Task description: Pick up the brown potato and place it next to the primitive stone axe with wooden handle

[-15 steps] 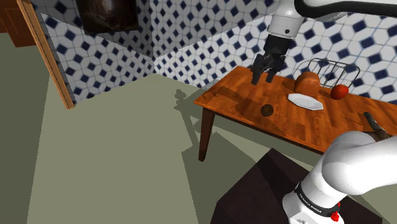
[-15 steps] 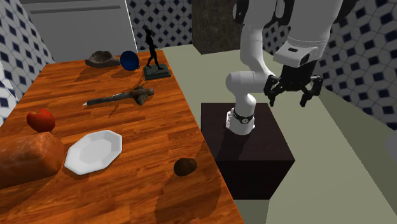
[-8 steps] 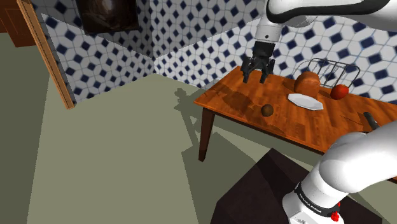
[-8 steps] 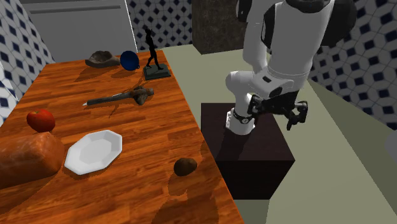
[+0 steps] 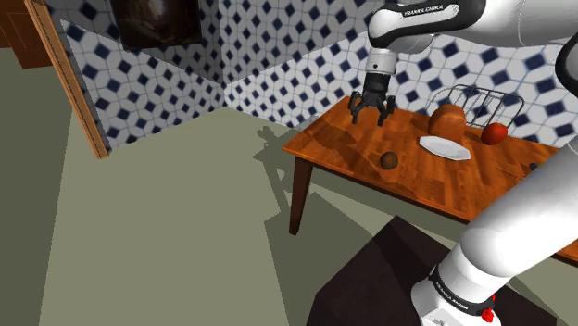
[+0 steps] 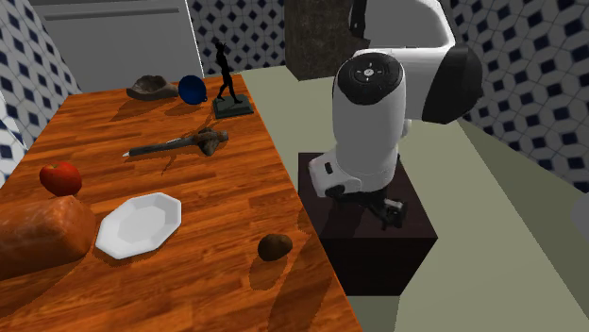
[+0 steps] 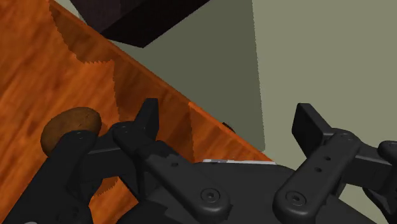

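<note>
The brown potato lies near the front edge of the wooden table. The stone axe with its wooden handle lies farther along the table, beyond a white plate. My gripper hangs open above the table's corner, up and to the shoulder view's left of the potato, holding nothing. In the wrist view the fingers of the gripper stand wide apart over the table edge, with the potato off to one side beside one finger.
On the table stand a white plate, a bread loaf, a red tomato, a dark statuette, a blue bowl and a wire rack. The dark stand sits beside the table. Tiled walls close the corner behind.
The gripper has moved lower and toward the shoulder view's left, over the table corner. In the second exterior view the arm has swung toward the table. The potato has not moved.
</note>
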